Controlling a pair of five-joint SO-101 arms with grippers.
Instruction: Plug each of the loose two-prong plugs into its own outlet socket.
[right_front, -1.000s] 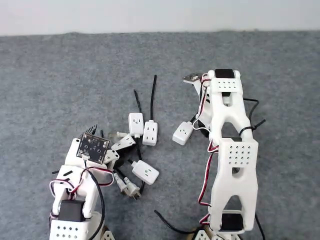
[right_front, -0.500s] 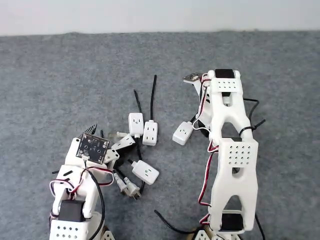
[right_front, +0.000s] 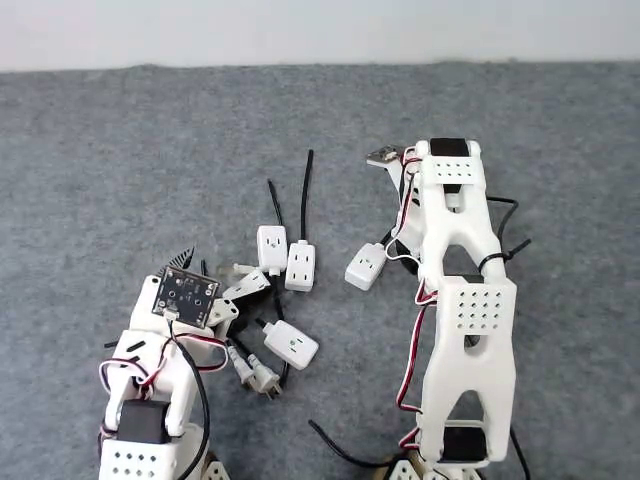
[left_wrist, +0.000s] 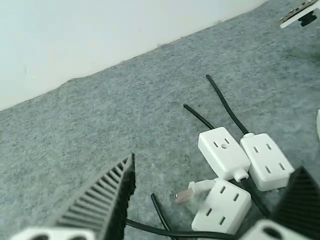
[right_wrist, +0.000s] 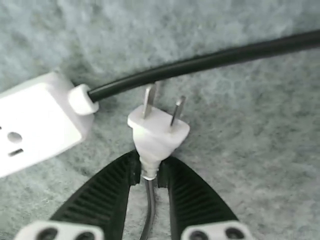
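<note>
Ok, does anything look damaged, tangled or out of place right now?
Nothing looks damaged. The right gripper holds a plug by its neck, but its prongs face a black cord, not the socket beside it.

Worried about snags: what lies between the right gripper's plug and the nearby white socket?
Right wrist view: bare carpet between plug and socket; the socket's black cord crosses beyond the prongs.
</note>
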